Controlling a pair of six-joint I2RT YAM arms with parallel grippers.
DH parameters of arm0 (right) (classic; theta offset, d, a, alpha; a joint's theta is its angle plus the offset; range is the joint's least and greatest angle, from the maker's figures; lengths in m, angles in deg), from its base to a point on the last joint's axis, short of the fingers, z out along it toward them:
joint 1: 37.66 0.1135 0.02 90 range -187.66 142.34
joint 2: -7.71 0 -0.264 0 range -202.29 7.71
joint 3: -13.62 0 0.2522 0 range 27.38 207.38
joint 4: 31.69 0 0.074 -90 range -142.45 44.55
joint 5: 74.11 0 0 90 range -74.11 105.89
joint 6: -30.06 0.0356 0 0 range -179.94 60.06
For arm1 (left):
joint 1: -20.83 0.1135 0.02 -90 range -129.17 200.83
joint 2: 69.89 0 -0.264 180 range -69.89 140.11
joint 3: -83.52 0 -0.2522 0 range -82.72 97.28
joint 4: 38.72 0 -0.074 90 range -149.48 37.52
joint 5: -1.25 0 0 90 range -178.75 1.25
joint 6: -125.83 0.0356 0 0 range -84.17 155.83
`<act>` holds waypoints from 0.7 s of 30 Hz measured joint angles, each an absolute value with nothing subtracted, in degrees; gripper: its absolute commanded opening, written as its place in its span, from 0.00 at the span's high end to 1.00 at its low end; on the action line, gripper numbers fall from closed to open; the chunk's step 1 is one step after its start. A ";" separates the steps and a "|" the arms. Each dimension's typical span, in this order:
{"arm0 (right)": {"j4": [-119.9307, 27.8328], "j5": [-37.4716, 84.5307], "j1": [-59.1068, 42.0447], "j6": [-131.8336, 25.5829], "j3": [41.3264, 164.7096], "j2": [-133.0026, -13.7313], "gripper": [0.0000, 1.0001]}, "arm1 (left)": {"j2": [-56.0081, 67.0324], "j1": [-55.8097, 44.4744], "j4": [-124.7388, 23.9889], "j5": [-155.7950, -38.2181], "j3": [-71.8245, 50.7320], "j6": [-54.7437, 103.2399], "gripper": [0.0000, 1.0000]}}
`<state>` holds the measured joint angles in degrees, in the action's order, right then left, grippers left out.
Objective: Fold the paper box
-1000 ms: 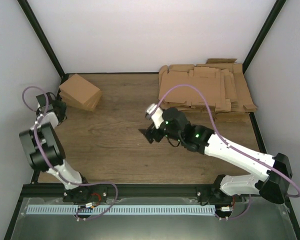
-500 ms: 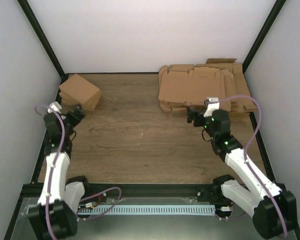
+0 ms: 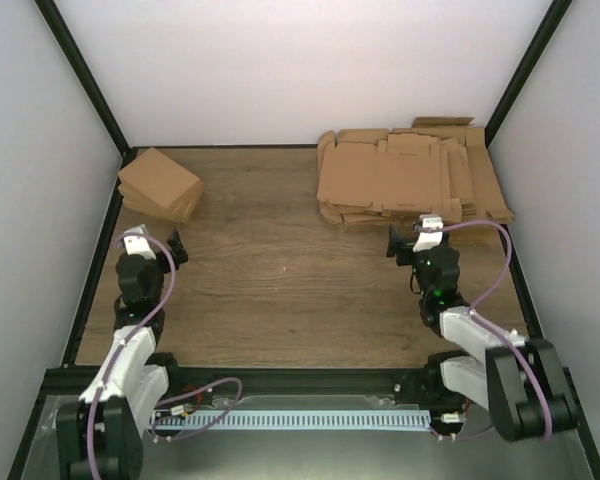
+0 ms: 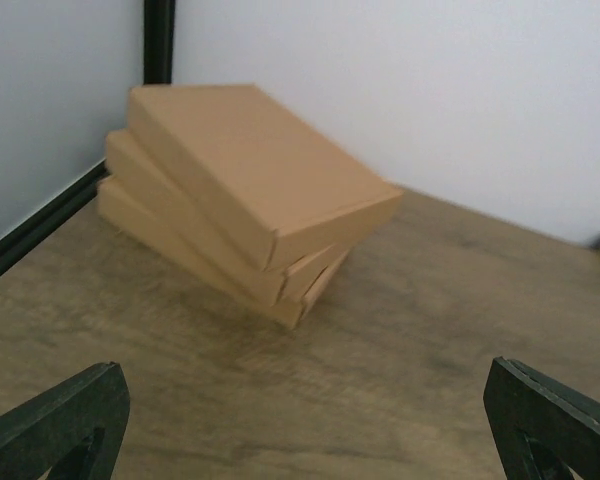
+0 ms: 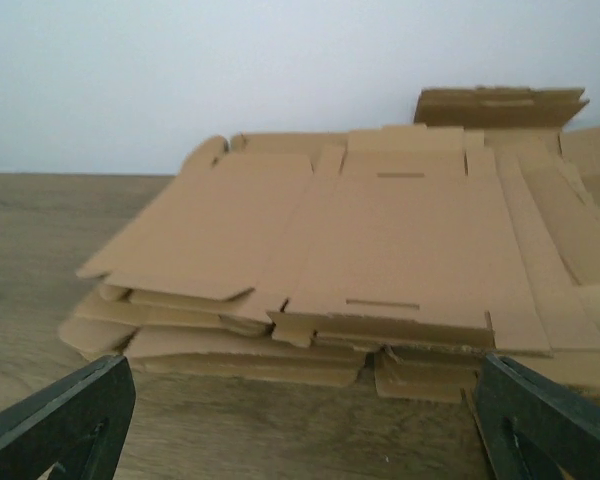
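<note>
At the bottom of the overhead view, two white-and-black robot arms rise from the near edge of the brown wood-grain table. The left gripper, at lower left of that view, points toward the upper left corner. In its wrist view its dark fingers sit in the two bottom corners of the frame, spread wide, with only bare table between them. The right gripper, right of centre, points toward the back wall. Its dark fingers are likewise spread to the bottom corners of its wrist view, and it holds nothing.

Beyond the left gripper and apart from it, in the upper left of the overhead view, the paper box is a plain brown, shallow, closed cardboard box. It lies on top of two matching brown folded boxes, turned askew so its corners overhang them. The stack sits near the black corner post.

Just beyond the right gripper, in the upper right, is a thick pile of flat brown cardboard blanks with flaps and slots, its sheets unevenly stacked. Behind everything stands the white back wall.
</note>
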<state>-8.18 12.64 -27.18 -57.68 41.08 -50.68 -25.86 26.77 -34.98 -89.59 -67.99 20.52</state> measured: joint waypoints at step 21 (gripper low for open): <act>21.24 23.11 -36.42 -60.06 40.14 -80.14 0.00 | 13.50 25.41 2.57 -86.59 -65.74 33.24 0.00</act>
<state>21.24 23.11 -36.42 -60.06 40.14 -80.14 13.50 25.41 2.57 -86.59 -65.74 33.24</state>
